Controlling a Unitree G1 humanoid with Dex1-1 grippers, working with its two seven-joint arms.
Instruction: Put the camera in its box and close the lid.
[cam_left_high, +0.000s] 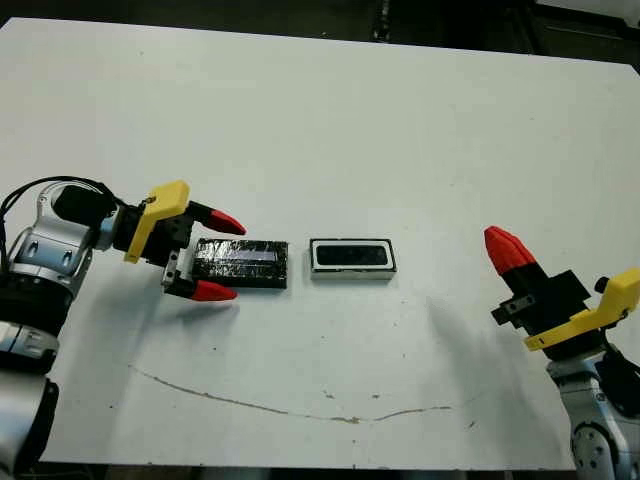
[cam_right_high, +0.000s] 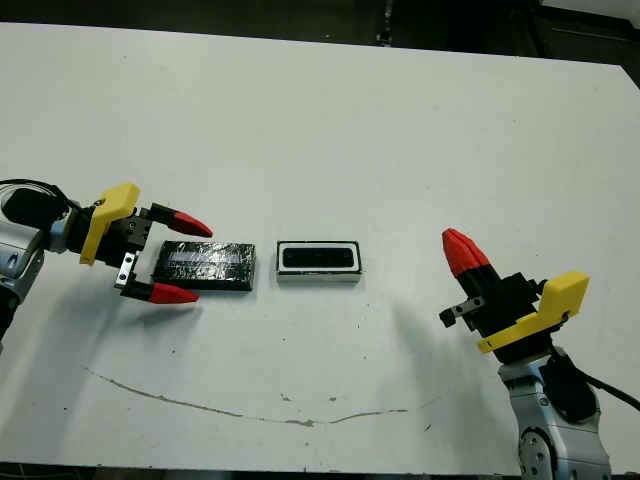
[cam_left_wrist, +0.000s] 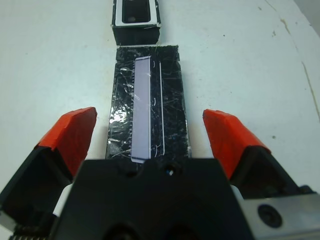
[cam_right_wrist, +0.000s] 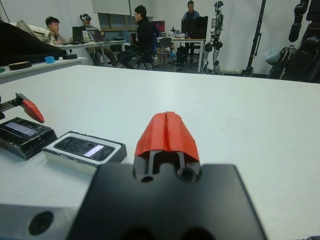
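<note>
The camera (cam_left_high: 351, 255) already lies in the box (cam_left_high: 352, 271) at mid-desk. The left end effector (cam_left_high: 220, 256) gapes around the lid's (cam_left_high: 241, 262) left end; the right end effector (cam_left_high: 508, 249) is pinched closed, empty. The glossy lid could slip or nudge the neighbouring box.

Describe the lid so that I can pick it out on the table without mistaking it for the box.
On the white table, look near the middle, toward the robot's left, where the open left gripper has its jaws either side of one end of a flat slab. That is the lid. Unlike the white-rimmed box beside it, it is glossy black with a pale stripe on top.
</note>
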